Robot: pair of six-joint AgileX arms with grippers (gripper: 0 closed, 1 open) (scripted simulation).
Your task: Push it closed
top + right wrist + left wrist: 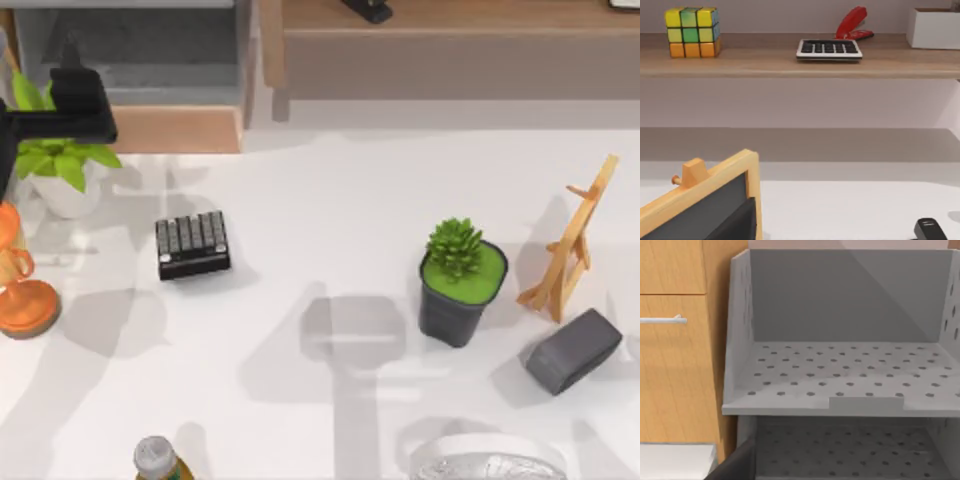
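1. Nearest the overhead camera, at nine o'clock high, my left arm's dark gripper [75,105] hangs over the leafy plant [60,165]; I cannot tell how its jaws stand.
2. Just past it, at eleven o'clock, the drawer [175,128] stands pulled out, tan front toward me, a grey perforated tray rack before my left wrist camera.
3. Centre-left, a small keypad [193,244] lies on the white table [320,190].
4. At three o'clock stand a potted succulent [460,280] and a wooden easel [570,245].

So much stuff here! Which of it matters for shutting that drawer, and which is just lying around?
For the job:
- wide drawer with light tan wooden front, pulled open
- left gripper, beside its front

Lying about:
- black keypad
- succulent in dark pot
- small wooden easel
- grey block
- leafy plant in white pot
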